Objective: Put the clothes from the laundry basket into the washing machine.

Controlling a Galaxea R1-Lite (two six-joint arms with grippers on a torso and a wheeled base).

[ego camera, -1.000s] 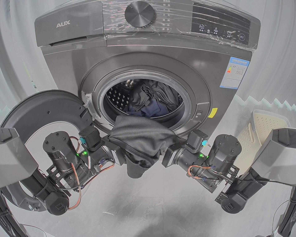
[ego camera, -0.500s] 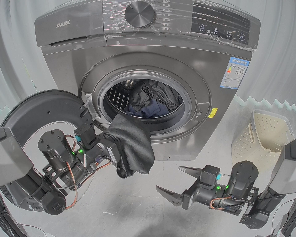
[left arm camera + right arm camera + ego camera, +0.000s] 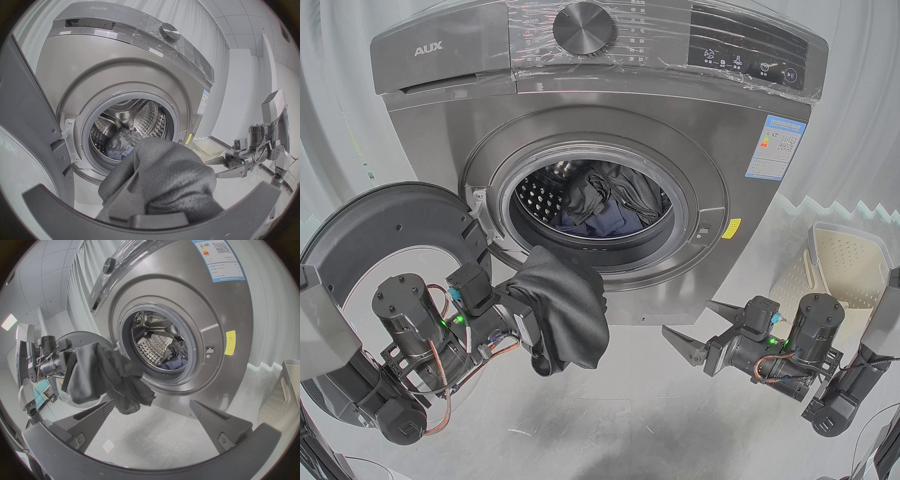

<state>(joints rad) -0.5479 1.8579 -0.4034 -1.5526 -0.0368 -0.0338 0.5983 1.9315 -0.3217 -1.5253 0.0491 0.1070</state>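
Head view: left gripper (image 3: 534,319) clamps the dark garment (image 3: 572,306), which hangs just below the door rim; the drum mouth (image 3: 594,200) is at 12 o'clock.
Left wrist view: cloth covers the fingers; the drum is ahead.
Right wrist view: right gripper (image 3: 156,418) is spread wide, empty and farther from the drum.

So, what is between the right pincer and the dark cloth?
Nothing: in the head view only bare floor separates the right pincer from the dark cloth.

Pale grey floor (image 3: 600,400) carrying a grey front-loading washing machine (image 3: 600,119) and, just beside it on the right, a cream perforated laundry basket (image 3: 850,262).
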